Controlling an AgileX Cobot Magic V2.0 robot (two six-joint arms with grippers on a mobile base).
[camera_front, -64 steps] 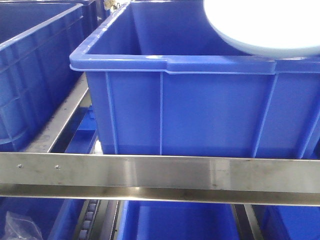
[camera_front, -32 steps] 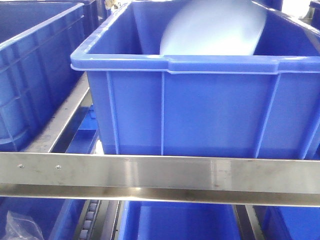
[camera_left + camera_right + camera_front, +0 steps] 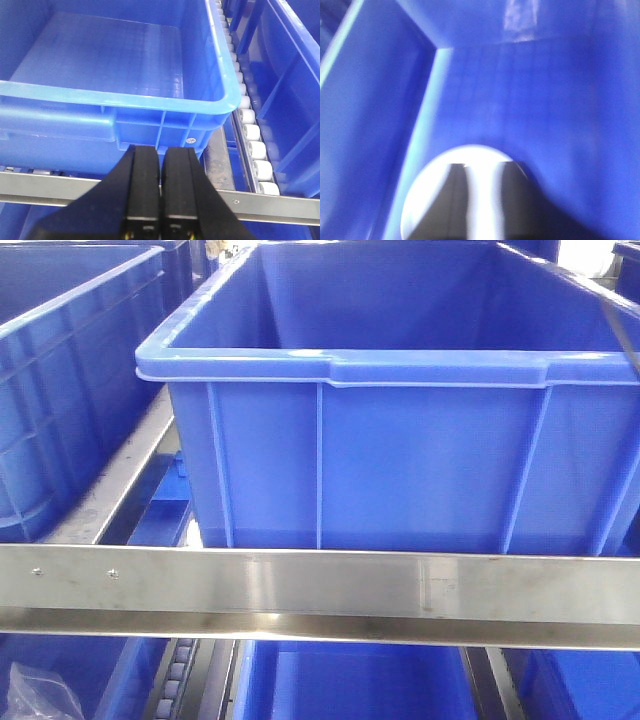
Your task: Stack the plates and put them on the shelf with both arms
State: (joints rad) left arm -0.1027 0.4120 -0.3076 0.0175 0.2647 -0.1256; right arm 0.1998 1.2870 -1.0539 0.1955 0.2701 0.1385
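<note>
pale plate (image 3: 425, 195) released from right gripper (image 3: 480, 210) inside blue bin (image 3: 520, 100).

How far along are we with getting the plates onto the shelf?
Nearly there, and released. In the right wrist view, the right gripper has let go of a pale plate low inside a blue bin; blur hides whether it is one plate or a stack, and whether it rests on the floor. The left gripper is shut and empty outside a bin. Left: finish withdrawing.

Left claw (image 3: 160, 200): black, angular, flat-faced fingers. Right claw (image 3: 482, 205): seemingly black too, badly blurred.
</note>
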